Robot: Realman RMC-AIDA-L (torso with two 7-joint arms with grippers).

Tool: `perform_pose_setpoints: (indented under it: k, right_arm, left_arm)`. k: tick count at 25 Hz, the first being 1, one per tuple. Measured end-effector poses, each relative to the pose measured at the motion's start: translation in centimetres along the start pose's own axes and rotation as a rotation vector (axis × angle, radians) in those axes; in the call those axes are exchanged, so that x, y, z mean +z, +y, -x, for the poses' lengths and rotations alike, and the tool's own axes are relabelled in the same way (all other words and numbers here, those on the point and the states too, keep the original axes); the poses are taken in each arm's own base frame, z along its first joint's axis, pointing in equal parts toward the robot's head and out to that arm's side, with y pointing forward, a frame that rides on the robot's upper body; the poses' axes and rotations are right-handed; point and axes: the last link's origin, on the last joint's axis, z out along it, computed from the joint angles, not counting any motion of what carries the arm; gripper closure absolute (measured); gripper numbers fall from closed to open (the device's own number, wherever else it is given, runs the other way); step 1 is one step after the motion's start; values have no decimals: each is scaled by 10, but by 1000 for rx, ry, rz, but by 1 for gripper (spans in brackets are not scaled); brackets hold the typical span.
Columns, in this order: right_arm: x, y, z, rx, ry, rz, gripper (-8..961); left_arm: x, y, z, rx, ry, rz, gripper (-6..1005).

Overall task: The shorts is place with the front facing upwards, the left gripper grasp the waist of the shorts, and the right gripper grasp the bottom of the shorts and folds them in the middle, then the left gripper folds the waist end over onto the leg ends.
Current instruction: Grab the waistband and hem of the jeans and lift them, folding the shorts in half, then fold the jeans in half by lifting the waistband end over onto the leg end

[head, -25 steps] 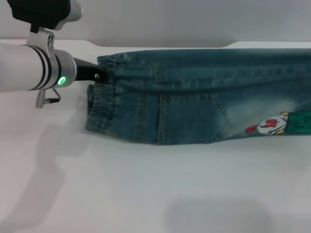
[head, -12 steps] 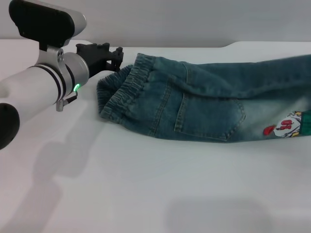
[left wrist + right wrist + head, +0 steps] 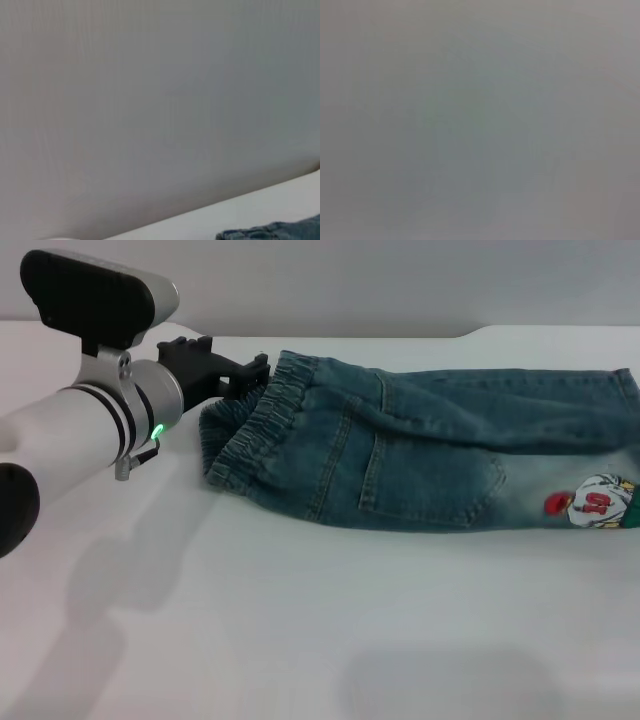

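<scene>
- Blue-green denim: the shorts lie folded lengthwise across the upper middle and right of the head view, on the white table, with a back pocket facing up.
- The waist, ruched and puckered, sits at the left end of the garment; its far corner lies on the table.
- The leg ends reach the right edge of the frame, beside a colourful cartoon patch.
- The left gripper, in the upper left of the head view, sits at the far corner of the waist, and its black prongs appear open at that edge. The contact itself is partly hidden, so this is a judgement.
- The left wrist view shows only a grey wall and a sliver of denim at its lower right.
- The right gripper is not in any view; the right wrist view is blank grey.
- Judged stage: the lengthwise fold looks done, and carrying the waist over onto the leg ends is what remains.
- Risk: if the next hold takes only one corner, the near side of the waist may sag or trail, leaving a skewed fold.
- Risk: the thick gathered elastic could slip from a shallow bite during the carry.
- Risk: dragging low could pull the whole garment rightward rather than folding it.
</scene>
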Motion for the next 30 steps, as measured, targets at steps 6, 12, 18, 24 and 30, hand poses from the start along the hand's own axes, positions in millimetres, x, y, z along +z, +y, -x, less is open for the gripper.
perform_pose_setpoints:
  k: [6,12,18,24,30]
  right_arm:
    - [6,-1,-6,19,63,19,177]
    - [3,15,-7,21,4,26,176]
    - [-3,34,-5,3,-63,54,175]
    - [-4,55,-5,-29,-127,95,175]
    - [-2,76,-3,-7,-147,160,175]
  left_arm:
    - [-1,1,4,3,-19,5,287]
    - [-3,2,-1,-1,-7,8,153]
    - [-11,7,-7,0,-57,34,156]
    - [-30,2,-17,-17,-211,59,160]
    - [-35,-3,-13,-24,-353,70,164]
